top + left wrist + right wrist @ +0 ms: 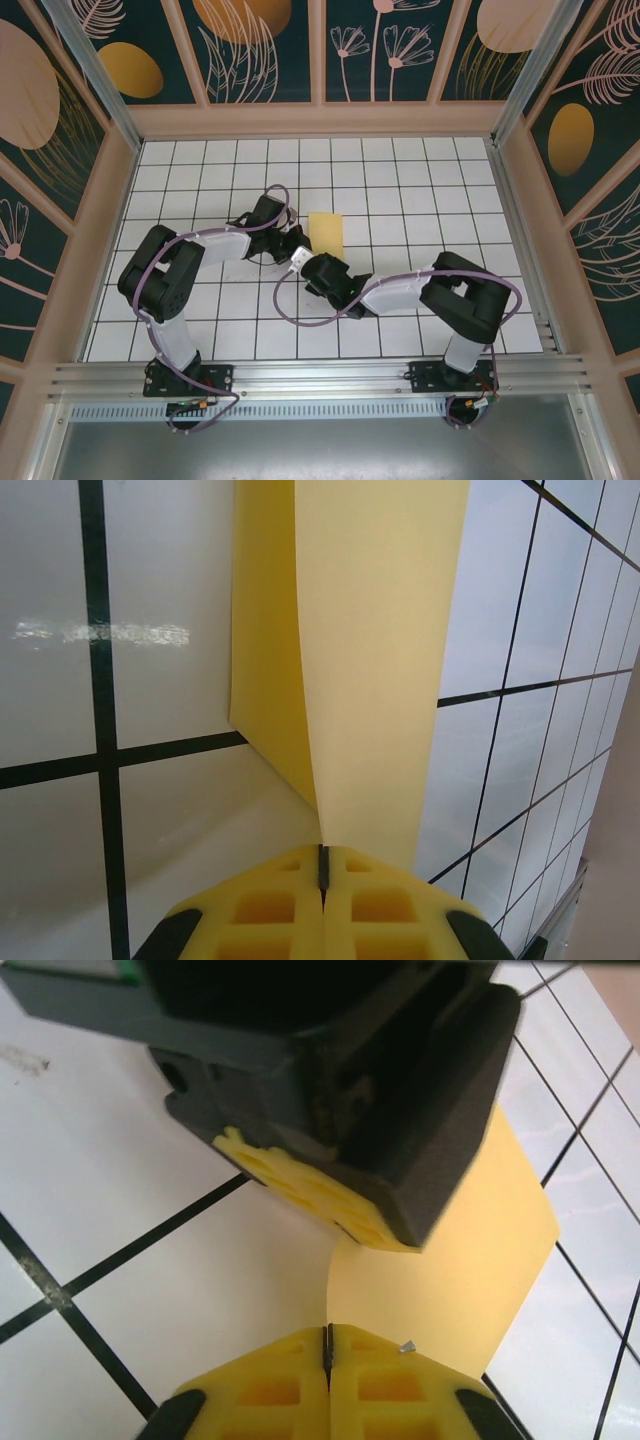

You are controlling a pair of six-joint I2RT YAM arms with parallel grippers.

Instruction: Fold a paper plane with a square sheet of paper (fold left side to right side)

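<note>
The square sheet of paper (326, 232) is yellow and lies as a narrow folded rectangle on the white grid table (420, 200). My left gripper (296, 238) is at its left edge. In the left wrist view the left gripper (323, 852) is shut on the paper (370, 660), and two layers rise from the jaw seam. My right gripper (311, 258) is at the paper's near left corner. In the right wrist view the right gripper (327, 1332) is shut, with the curled edge of the paper (470, 1260) running into its seam. The left gripper's fingers (300, 1185) hang just ahead of it.
Both arms reach in towards the middle of the table, with the right arm's purple cable (285, 305) looping between them. A wooden frame (320, 120) with patterned panels walls the table on three sides. A metal rail (320, 375) runs along the near edge.
</note>
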